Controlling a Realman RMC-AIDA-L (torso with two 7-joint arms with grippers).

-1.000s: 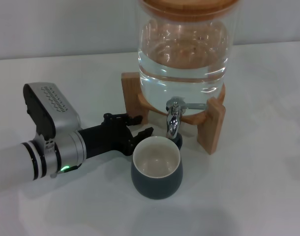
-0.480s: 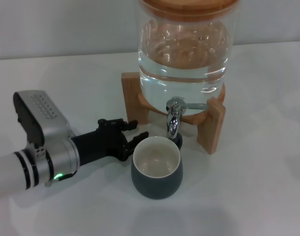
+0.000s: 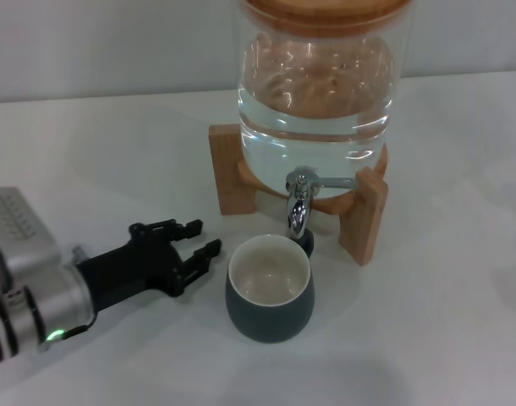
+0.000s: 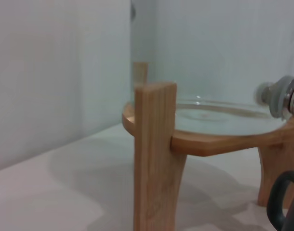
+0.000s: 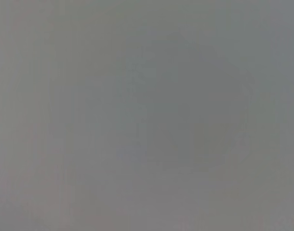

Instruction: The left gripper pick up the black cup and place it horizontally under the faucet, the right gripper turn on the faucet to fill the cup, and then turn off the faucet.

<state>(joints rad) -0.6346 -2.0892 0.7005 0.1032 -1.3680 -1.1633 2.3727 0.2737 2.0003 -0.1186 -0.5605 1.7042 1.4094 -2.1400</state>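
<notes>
Backing away, the left gripper has left the black cup.
Its fingers are spread, empty; cup upright beneath the faucet, unmoved.

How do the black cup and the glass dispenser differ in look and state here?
The black cup is squat, opaque and dark with a cream inside; the glass dispenser is tall and clear. The cup looks empty; the dispenser holds water. The cup stands directly on the table; the dispenser sits raised on a wooden stand. Both are upright, and the cup sits just below the faucet. The left gripper is open beside the cup, not touching it.
</notes>
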